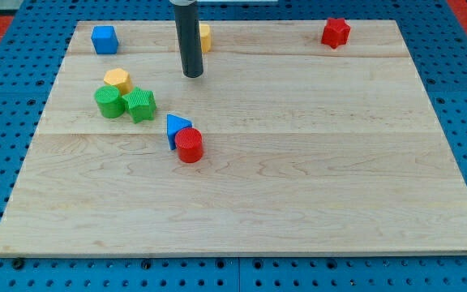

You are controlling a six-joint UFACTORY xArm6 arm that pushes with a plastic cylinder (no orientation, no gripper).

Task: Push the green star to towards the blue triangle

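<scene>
The green star (140, 104) lies at the board's left, touching a green cylinder (109, 102) on its left and a yellow hexagon block (117, 79) above. The blue triangle (177, 128) lies a little to the star's lower right, with a red cylinder (190, 146) touching its lower right side. My tip (193, 75) stands above and to the right of the green star, apart from it, and above the blue triangle.
A blue cube (104, 39) sits at the top left. A yellow block (205, 37) is partly hidden behind the rod near the top edge. A red star (336, 32) sits at the top right. The wooden board (298, 178) lies on a blue pegboard.
</scene>
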